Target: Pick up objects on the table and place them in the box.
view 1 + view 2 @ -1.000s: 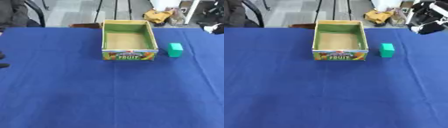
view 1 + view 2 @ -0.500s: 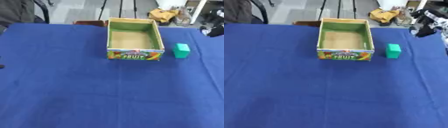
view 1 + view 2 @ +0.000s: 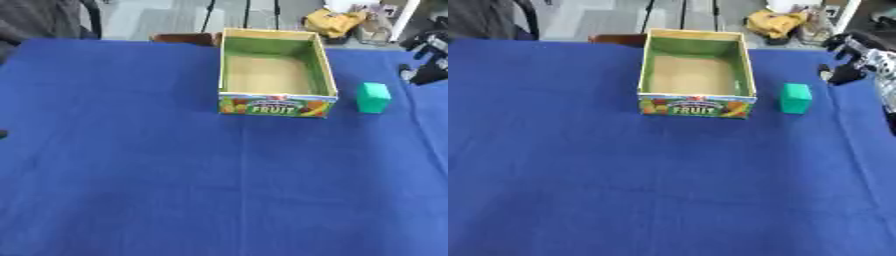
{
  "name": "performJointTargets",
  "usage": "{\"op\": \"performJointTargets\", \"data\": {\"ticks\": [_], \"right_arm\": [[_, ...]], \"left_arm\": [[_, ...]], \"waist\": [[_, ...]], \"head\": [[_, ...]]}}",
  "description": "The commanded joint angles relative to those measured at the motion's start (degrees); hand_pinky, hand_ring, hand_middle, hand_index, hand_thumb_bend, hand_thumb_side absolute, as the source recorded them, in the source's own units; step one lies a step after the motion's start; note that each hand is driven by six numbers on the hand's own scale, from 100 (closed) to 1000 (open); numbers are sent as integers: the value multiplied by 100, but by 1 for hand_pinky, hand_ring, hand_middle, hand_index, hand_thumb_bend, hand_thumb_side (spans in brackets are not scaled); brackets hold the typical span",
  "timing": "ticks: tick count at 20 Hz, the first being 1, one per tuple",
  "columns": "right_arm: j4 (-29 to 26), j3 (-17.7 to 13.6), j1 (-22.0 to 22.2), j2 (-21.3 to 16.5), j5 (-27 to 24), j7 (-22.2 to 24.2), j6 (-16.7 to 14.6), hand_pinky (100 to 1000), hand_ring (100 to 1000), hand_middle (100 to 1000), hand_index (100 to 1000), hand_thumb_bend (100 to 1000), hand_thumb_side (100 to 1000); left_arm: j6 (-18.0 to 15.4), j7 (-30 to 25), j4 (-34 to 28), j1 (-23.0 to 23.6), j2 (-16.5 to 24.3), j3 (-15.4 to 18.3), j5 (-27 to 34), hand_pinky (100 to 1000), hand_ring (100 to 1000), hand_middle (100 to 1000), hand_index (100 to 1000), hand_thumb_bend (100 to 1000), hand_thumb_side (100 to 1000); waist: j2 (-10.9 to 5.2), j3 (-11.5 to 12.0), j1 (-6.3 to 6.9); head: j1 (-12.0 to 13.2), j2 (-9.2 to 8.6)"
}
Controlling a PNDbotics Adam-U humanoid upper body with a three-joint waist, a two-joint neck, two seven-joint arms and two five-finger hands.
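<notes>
Reaching in from the far right, right hand (image 3: 852,64) nears the green block (image 3: 795,98) beside the empty box (image 3: 696,107); finger state unclear.

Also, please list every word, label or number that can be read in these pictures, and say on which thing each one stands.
"FRUIT": on the front panel of the box, among printed fruit pictures.
A smaller line above "FRUIT" on that panel: too blurred to read.
The green block: no text visible.
</notes>
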Motion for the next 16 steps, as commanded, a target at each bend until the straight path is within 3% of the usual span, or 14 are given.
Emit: {"op": "performJointTargets", "data": {"ticks": [1, 12, 16], "right_arm": [[-5, 4, -118, -84, 120, 64, -22, 660, 778, 809, 887, 122, 100], [-35, 73, -120, 35, 300, 310, -112, 668, 791, 822, 891, 130, 100], [-67, 101, -113, 49, 323, 418, -156, 683, 811, 836, 894, 182, 100]], "left_arm": [[-10, -20, -87, -71, 126, 20, 20, 669, 775, 703, 815, 561, 715], [-15, -27, -94, -89, 100, 20, 29, 669, 775, 703, 815, 564, 715], [-17, -26, -94, -84, 94, 25, 31, 669, 775, 702, 815, 565, 714]], "waist": [[-76, 6, 23], [-29, 47, 56], [-13, 65, 63]], "head": [[-65, 5], [-403, 24], [-456, 53]]}}
